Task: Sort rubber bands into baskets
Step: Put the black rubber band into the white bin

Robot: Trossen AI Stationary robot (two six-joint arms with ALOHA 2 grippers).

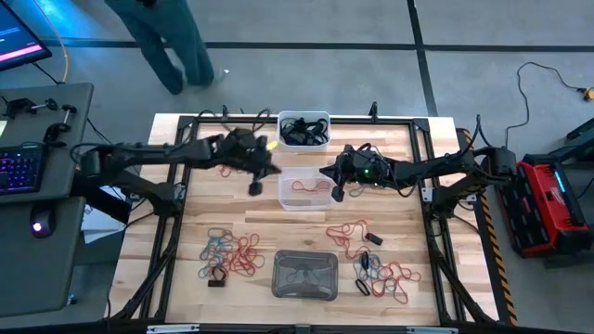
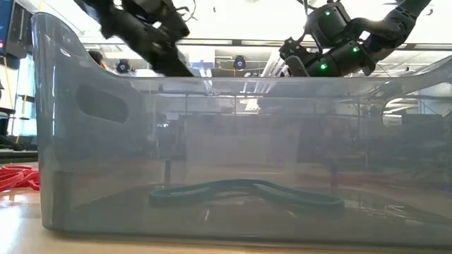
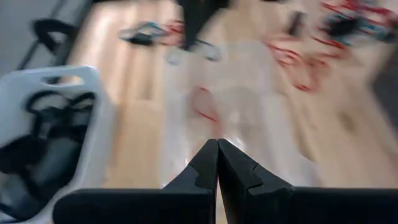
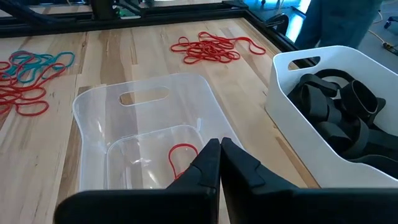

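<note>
- Filling the low view from edge to edge, the translucent grey plastic basket (image 2: 233, 162) stands right at the camera, with a teal rubber band (image 2: 244, 192) lying flat on its floor; from above this grey tub (image 1: 304, 275) sits at the near edge of the wooden surface (image 1: 195, 223).
- Beside it on the near left lies a mixed heap of red, teal and black rubber bands (image 1: 230, 254), and on the near right a second heap of red and black bands (image 1: 382, 275).
- Between the right heap and the middle of the surface, a loose string of red bands (image 1: 350, 232) trails across the wood.
- At the centre stands the clear plastic basket (image 1: 306, 188), with a red rubber band (image 4: 180, 157) lying inside on its floor.
- Behind it, at the far edge, the opaque white basket (image 1: 303, 129) holds a pile of black bands (image 4: 342, 102).
- A tangle of red bands (image 4: 211, 47) lies on the wood left of the white and clear tubs.
- The left gripper (image 1: 257, 186) hangs just beside the clear basket's left side; its fingers (image 3: 202, 171) are clenched tip to tip with nothing between them.
- The right gripper (image 1: 332, 173) sits at the clear basket's right rim, above the tub; its fingers (image 4: 239, 168) are likewise pressed together and empty.
- A person in dark trousers (image 1: 172, 42) stands on the floor beyond the far left corner of the surface.
</note>
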